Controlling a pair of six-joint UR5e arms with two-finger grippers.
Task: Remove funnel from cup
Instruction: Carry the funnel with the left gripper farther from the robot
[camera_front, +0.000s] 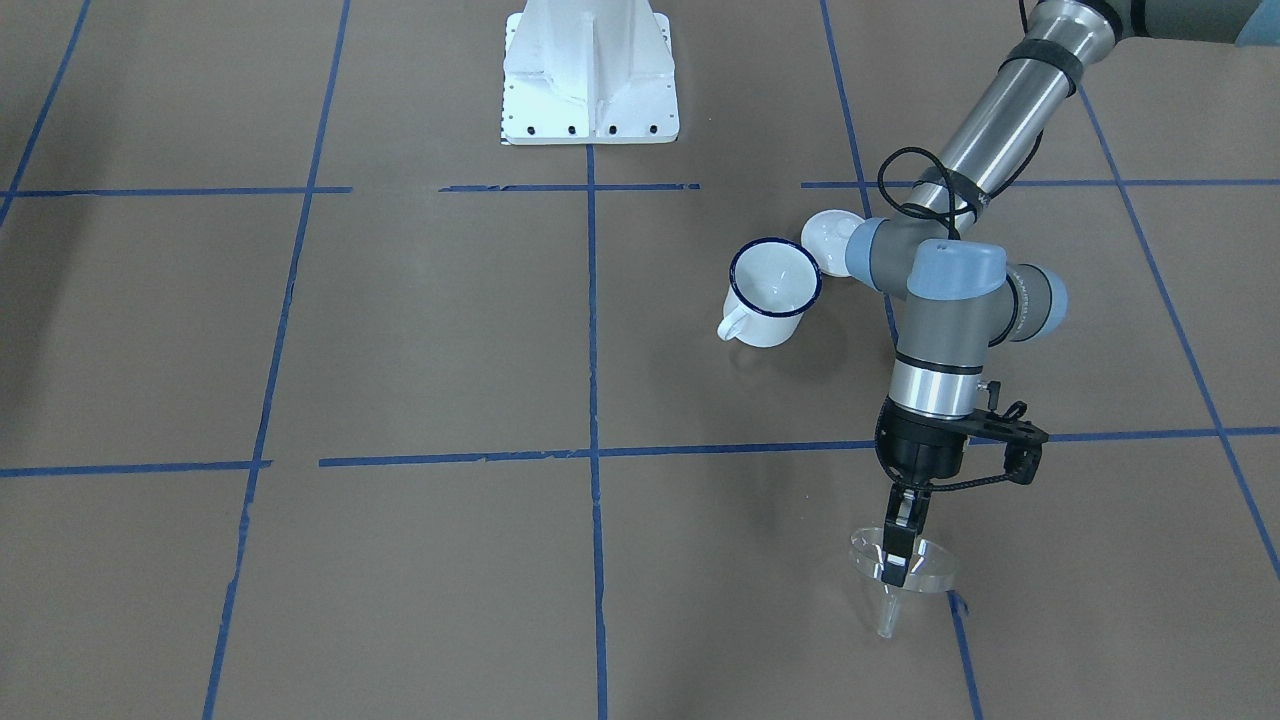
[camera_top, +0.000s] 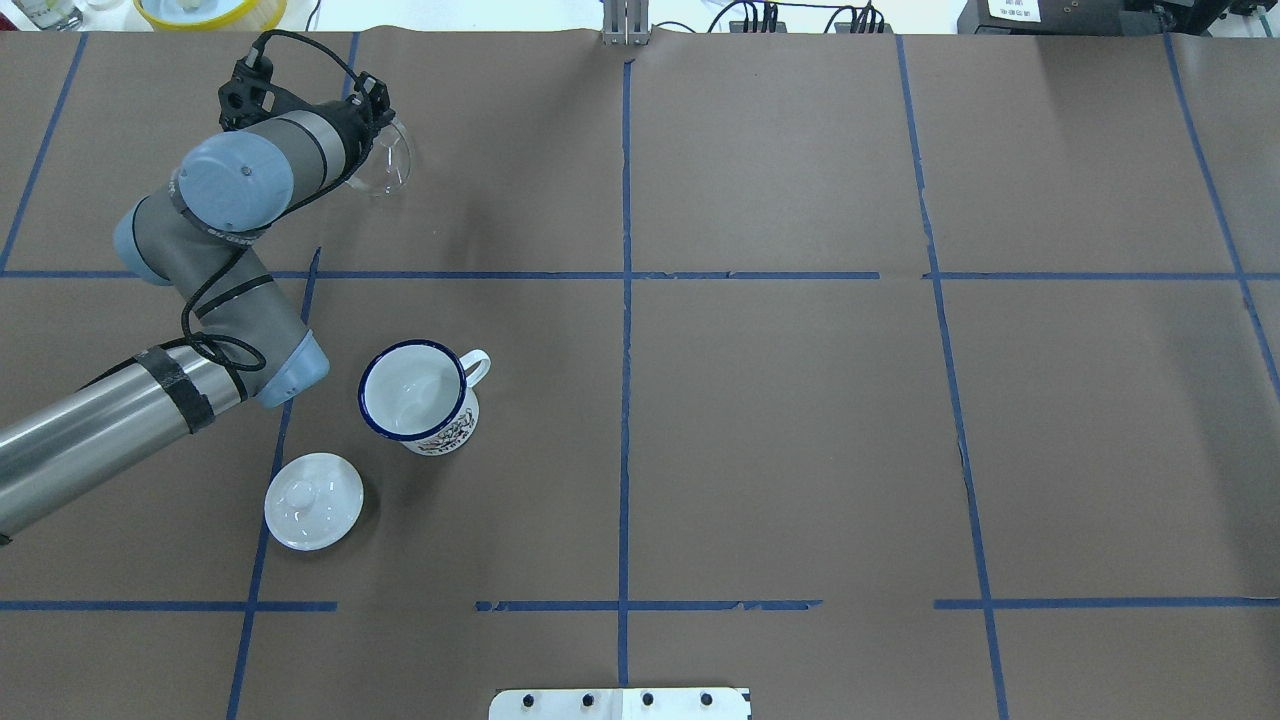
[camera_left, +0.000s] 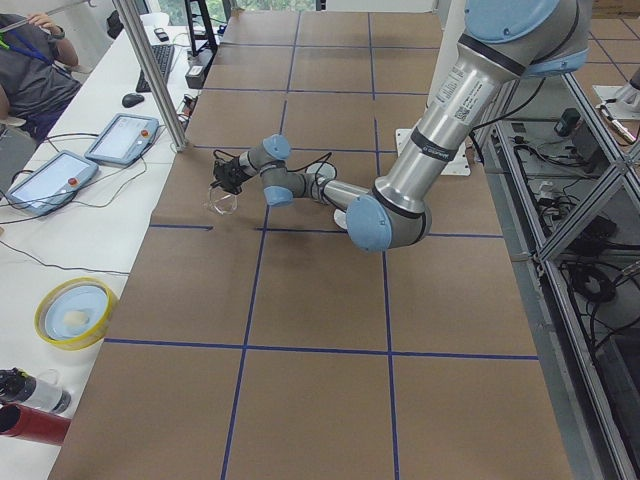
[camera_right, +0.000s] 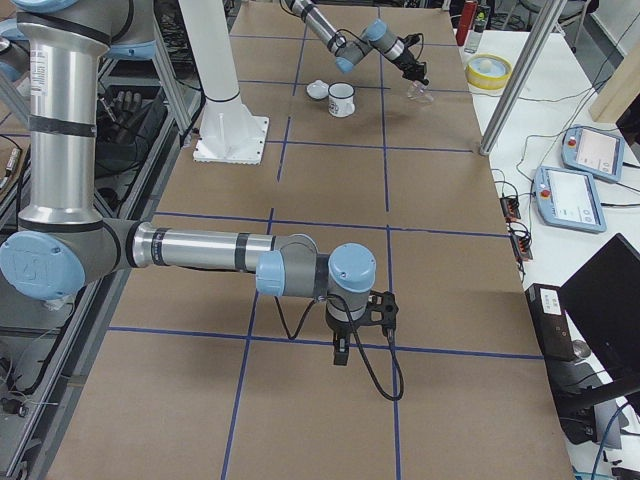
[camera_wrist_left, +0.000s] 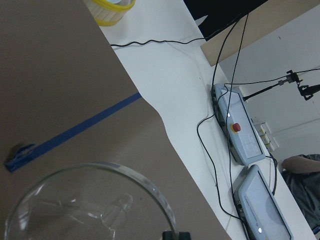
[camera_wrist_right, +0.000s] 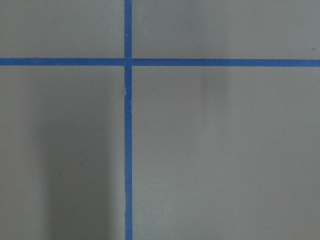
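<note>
Item one, the table (camera_top: 800, 450): brown paper cover, marked into squares by blue tape lines (camera_top: 625, 400), with the cup as my reference for everything below. Item two, the left arm (camera_front: 1000, 110): it passes over the cup's left side and reaches beyond the cup toward the operators' edge. Item three, the right arm (camera_right: 200, 250): well apart from the cup, far along the table on the robot's right, wrist pointing down over a crossing of tape. Item four, the white base (camera_front: 590, 80): behind the cup and to the cup's right. Item five, the cup (camera_top: 415, 395): white with a dark blue rim, upright, empty, handle turned to the robot's right and away from the base. Item six, a round white lid (camera_top: 313, 500): flat on the paper near the cup, on its base side and toward the robot's left. Item seven, the funnel (camera_front: 935, 572): clear plastic, out of the cup and well apart from it, rim up and spout down; I cannot tell whether the spout touches the paper. Item eight, the left gripper (camera_front: 895, 572): pinching the funnel's rim from above. Item nine, the right gripper (camera_right: 341, 355): I cannot tell whether it is spread or pressed together.
</note>
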